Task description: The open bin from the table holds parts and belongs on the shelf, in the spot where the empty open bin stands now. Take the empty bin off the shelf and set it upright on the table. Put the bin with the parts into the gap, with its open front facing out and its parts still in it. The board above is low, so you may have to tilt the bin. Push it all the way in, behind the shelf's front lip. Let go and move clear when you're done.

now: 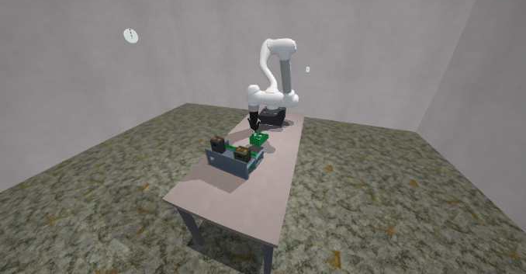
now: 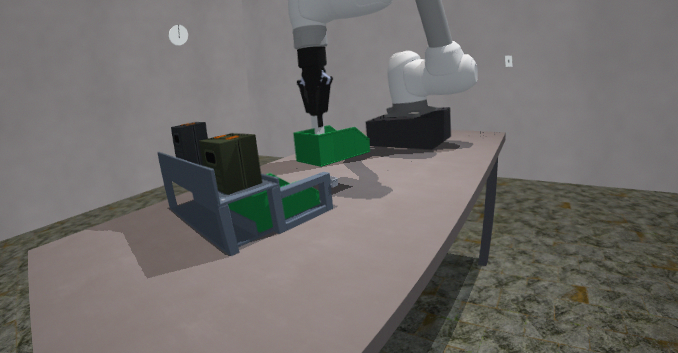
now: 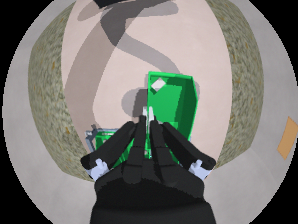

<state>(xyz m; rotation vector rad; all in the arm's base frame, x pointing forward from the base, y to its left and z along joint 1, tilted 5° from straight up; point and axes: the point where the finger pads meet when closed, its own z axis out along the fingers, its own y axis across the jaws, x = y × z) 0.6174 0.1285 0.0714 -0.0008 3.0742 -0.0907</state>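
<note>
My gripper (image 2: 318, 121) points straight down and is shut on the back wall of a green open bin (image 2: 330, 146). The bin hangs upright a little above the table, its shadow lying apart from it. It also shows in the top view (image 1: 258, 138) and in the wrist view (image 3: 172, 106), where a pale patch lies inside it; I cannot tell whether this is a part. A second green bin (image 2: 272, 203) sits in the right bay of the grey shelf (image 2: 240, 201), under the low top board.
An olive box (image 2: 230, 161) and a black box (image 2: 189, 141) stand on top of the shelf. The arm's black base (image 2: 408, 127) stands just behind the held bin. The table edge runs to the right.
</note>
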